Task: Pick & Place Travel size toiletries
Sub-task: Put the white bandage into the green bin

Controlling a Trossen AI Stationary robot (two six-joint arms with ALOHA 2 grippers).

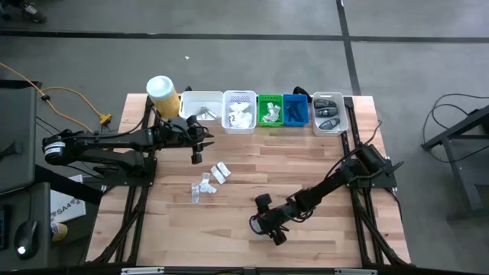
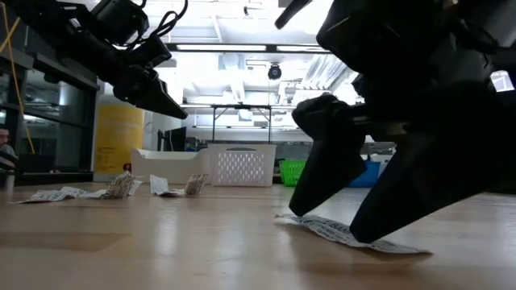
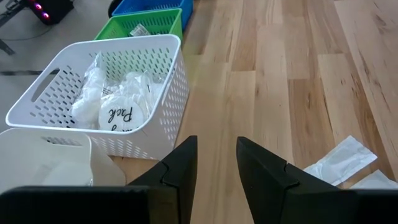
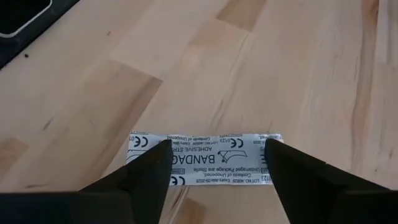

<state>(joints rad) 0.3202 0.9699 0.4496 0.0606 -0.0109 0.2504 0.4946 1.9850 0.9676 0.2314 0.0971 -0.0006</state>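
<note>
Down at the near-centre of the wooden table (image 1: 306, 160), right gripper (image 1: 267, 227) with fingers spread wide, tips planted at either end of a flat white bandage sachet (image 4: 205, 160) printed with "BANDAGE" and "ADHESIVE STRIP"; sachet lying flat on the wood between the two pads (image 4: 152, 168), not lifted, its edge also showing under the dark fingers in the low view (image 2: 347, 232). Held above the table near the back row, left gripper (image 1: 196, 151) with fingers a narrow gap apart and nothing between them, pointed toward a white perforated basket (image 3: 163, 53) filled with white sachets and a round pack. Scattered mid-table, a small cluster of loose toiletries (image 1: 208, 182): white sachets and small clear pieces, lying just beside one another, well apart from the bandage sachet. Along the far edge, left to right: yellow canister with white lid (image 1: 163, 95), white tray (image 1: 200, 100), white perforated basket (image 1: 239, 98), green basket (image 1: 270, 100), blue basket (image 1: 295, 99), pale bin holding dark items (image 1: 329, 98). Beyond the table in the low view, a bright workshop room with ceiling lights.
</note>
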